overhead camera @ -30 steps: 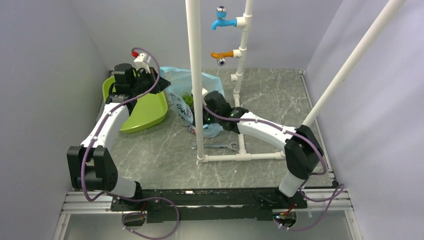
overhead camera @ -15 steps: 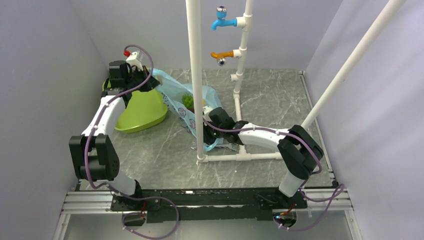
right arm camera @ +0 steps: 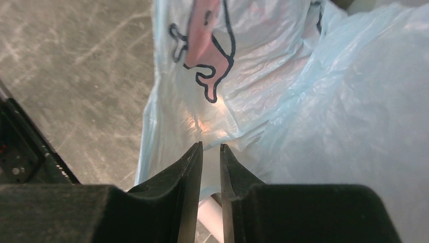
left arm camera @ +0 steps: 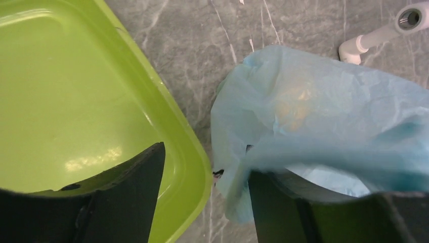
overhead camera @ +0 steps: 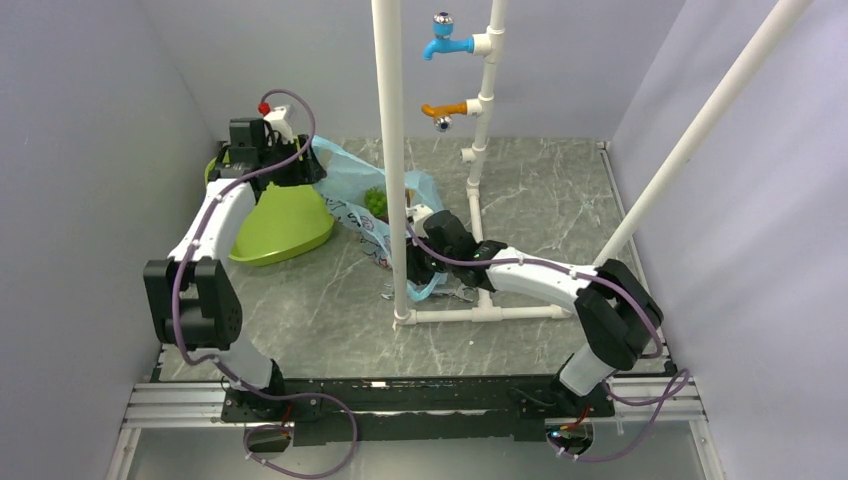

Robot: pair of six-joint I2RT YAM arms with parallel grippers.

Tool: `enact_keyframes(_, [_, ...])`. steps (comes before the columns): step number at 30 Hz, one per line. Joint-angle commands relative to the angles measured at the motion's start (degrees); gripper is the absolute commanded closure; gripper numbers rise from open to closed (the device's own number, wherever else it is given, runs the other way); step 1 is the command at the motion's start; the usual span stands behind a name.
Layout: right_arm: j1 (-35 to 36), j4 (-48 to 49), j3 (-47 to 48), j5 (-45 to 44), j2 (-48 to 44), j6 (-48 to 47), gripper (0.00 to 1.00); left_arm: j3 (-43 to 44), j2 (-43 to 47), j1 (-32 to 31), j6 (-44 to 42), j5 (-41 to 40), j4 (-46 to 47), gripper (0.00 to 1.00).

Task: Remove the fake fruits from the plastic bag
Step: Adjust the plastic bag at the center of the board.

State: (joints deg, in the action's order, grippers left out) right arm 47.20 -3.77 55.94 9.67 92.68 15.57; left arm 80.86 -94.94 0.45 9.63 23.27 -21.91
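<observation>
I am stretching the plastic bag [overhead camera: 345, 185] out longer now. My left gripper [left arm camera: 205, 162], fingers apart, is hooking it by the green tray [left arm camera: 76, 91]. My right gripper [right arm camera: 211, 146], fingers nearly together, is moving to its near end, pinching or not I cannot tell, and the grape bunch [overhead camera: 377, 200] is staying inside.

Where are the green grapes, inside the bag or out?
Inside. In the top view, the grape bunch sits in the mouth of the blue bag, with plastic around it.
</observation>
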Motion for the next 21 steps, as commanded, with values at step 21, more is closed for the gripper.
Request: enact_keyframes(21, [0.05, 2.02, 2.79, -3.54, -8.83, 3.47, 0.44, -23.32, 40.19, -8.86, 14.26, 15.49, 6.32, 0.19])
